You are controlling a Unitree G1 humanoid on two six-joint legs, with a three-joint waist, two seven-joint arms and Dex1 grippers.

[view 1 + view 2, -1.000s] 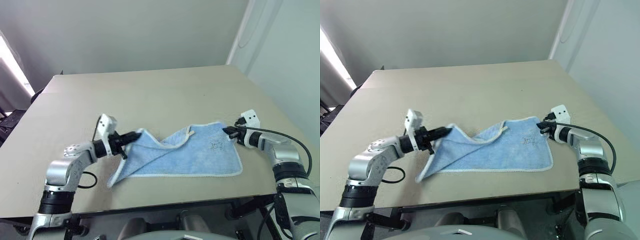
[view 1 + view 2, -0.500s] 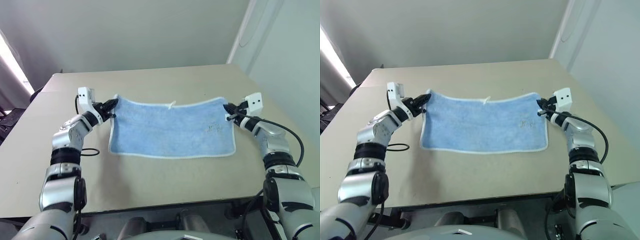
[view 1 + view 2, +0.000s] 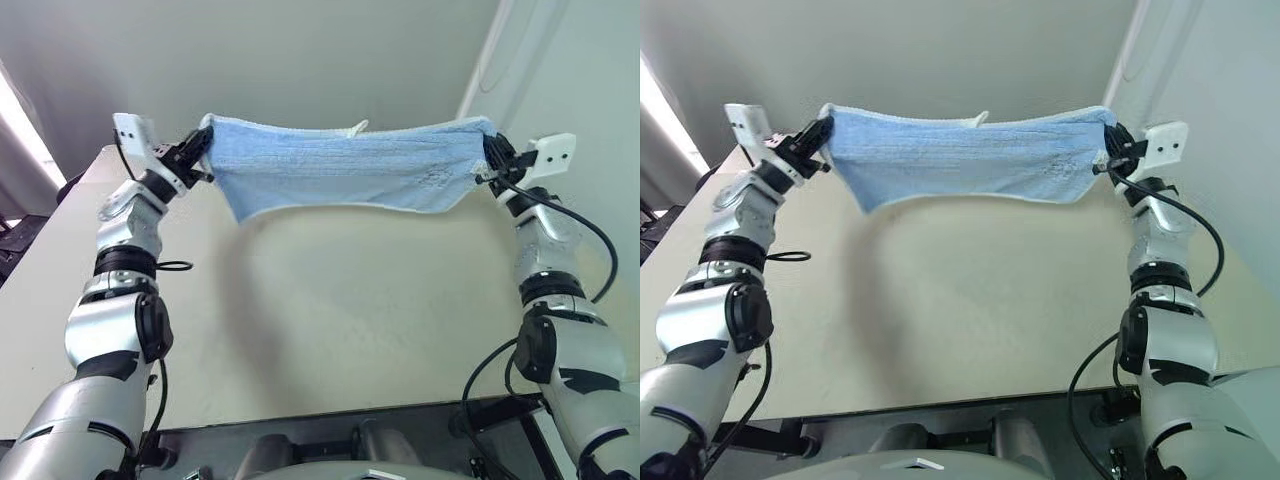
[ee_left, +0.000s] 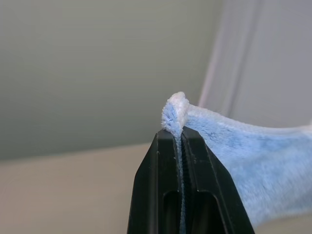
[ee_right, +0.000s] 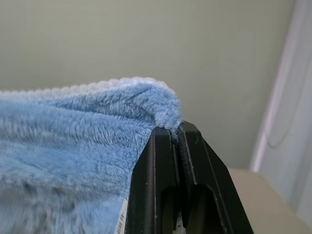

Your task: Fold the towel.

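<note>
The towel [image 3: 345, 165] hangs stretched in the air above the table [image 3: 330, 310], well clear of it, with its small white loop [image 3: 357, 127] on the top edge. The left gripper [image 3: 197, 148] and right gripper [image 3: 490, 152] each pinch a top corner; the wrist views show the black fingers [image 4: 168, 185] clamped tight on cloth, while the hanging lower edge, possibly doubled, shows from the head.

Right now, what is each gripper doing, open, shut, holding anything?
Left gripper: shut on one top corner of the light blue towel.
Right gripper: shut on the towel's other top corner.
</note>
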